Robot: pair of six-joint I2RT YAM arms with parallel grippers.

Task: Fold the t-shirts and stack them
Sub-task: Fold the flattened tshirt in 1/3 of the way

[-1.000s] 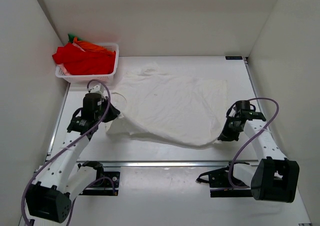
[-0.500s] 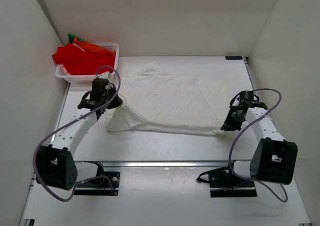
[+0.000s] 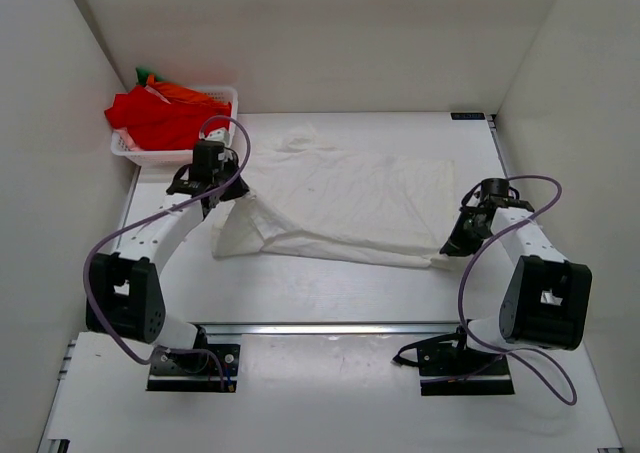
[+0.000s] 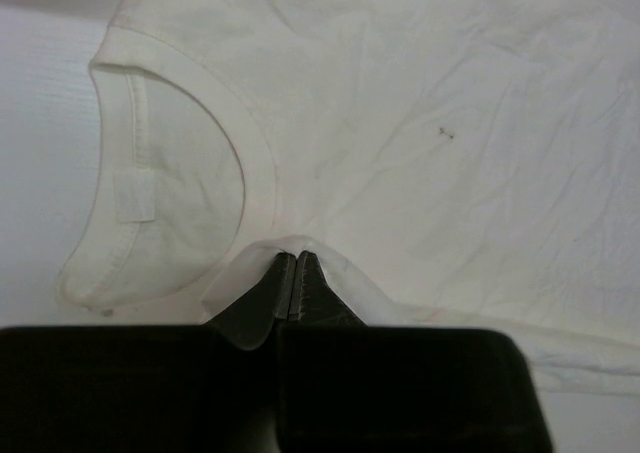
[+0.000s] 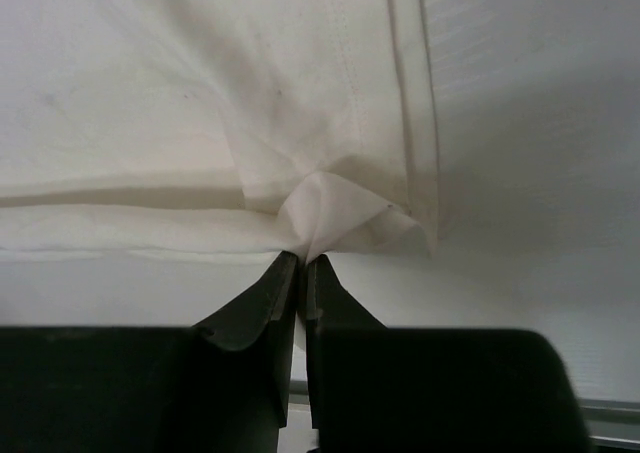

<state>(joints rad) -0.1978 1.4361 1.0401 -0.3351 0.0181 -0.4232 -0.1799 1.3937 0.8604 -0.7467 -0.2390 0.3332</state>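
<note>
— Over the last half second the left arm [image 3: 165, 235] has swung farther back toward the basket [image 3: 150, 156], drawing the near left edge of the white t-shirt [image 3: 340, 198] along with it. The right arm [image 3: 520, 235] has shifted less.

— What do the left fingers [image 4: 290, 278] have?

— They are pressed together on a small peak of white cloth just below the neckband [image 4: 255, 163], with no gap showing between them.

— And the right fingers [image 5: 298, 273]?

— Much the same. They are closed tight on a pinched corner of the shirt beside its stitched hem, at the right end of the cloth.

— Where does the shirt lie?

— It is spread across the middle of the worktop [image 3: 330, 283] and folded over itself along its near side. The neck opening is at the left, and there is a tiny dark speck [image 4: 447, 132] on the chest.

— And the other shirts?

— A red t-shirt [image 3: 165, 121] is heaped in the basket at the far left corner, spilling over its rim. An orange t-shirt [image 3: 185, 93] sits on top, and a bit of green cloth [image 3: 145, 74] shows behind.
</note>
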